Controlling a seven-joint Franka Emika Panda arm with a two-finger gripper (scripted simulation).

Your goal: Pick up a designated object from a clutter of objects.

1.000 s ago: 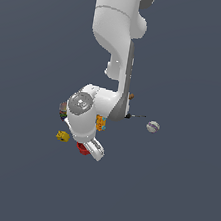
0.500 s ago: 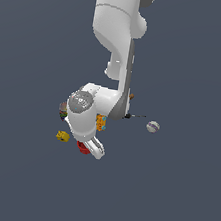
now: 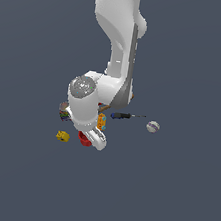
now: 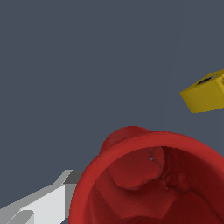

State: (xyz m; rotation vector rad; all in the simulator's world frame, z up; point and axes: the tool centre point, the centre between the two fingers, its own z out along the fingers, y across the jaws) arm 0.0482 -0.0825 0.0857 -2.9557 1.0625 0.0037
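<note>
We found the gripper down at the red cup; we couldn't tell whether its jaws pinched it.

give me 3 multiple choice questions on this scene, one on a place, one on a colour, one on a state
1. In the exterior view, where is the white ball?
A. apart, on the exterior view's right of the arm
B. inside the red cup
C. on top of the can

2. What colour is the lump near the red cup?
A. green
B. yellow
C. white

3. How does the red cup appear in the wrist view?
A. capped with a lid
B. filled with balls
C. open, hollow inside showing

Answers:
1 A, it sits alone beyond the screwdriver.
2 B, both views show it yellow.
3 C, the camera looks straight into its hollow, one white claw finger beside it.
</note>
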